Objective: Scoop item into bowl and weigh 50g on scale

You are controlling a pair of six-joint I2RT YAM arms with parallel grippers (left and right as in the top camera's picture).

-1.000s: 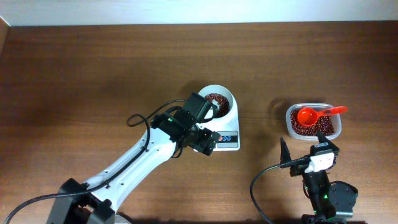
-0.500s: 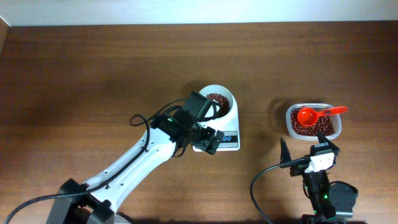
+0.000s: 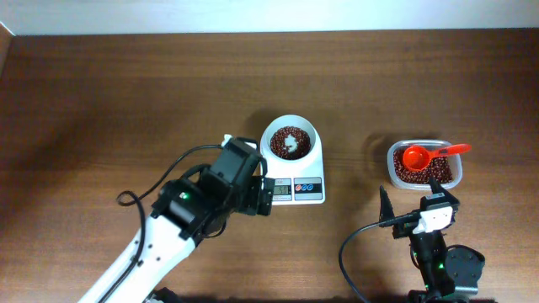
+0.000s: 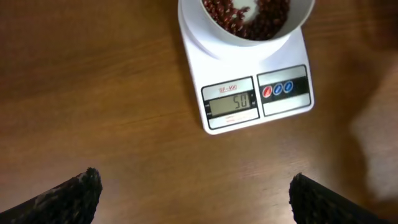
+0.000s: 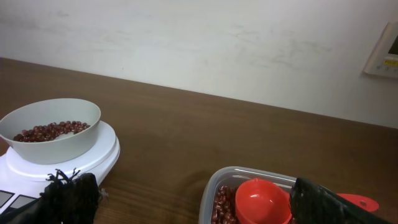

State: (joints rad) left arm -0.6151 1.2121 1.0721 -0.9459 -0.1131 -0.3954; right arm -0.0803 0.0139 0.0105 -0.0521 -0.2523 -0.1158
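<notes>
The white bowl [image 3: 290,143] stands on the white scale [image 3: 306,190] and holds dark red-brown beans [image 3: 293,140]. In the left wrist view the scale [image 4: 252,109] shows 50 on its display and the bowl [image 4: 245,25] sits at the top edge. My left gripper [image 4: 196,202] is open and empty, over bare table just in front of the scale. My right gripper [image 5: 193,208] is open and empty, in front of the clear tub [image 5: 249,180]. The tub [image 3: 424,164] holds more beans [image 3: 413,175] and a red scoop [image 3: 421,156].
A pale wall rises behind the table's far edge in the right wrist view. The left arm [image 3: 168,236] lies across the table's front left. Black cable loops by the right arm's base [image 3: 442,261].
My left gripper has drawn back from the bowl and scale toward the front left. The bowl and display are now uncovered. The right arm has not moved.
</notes>
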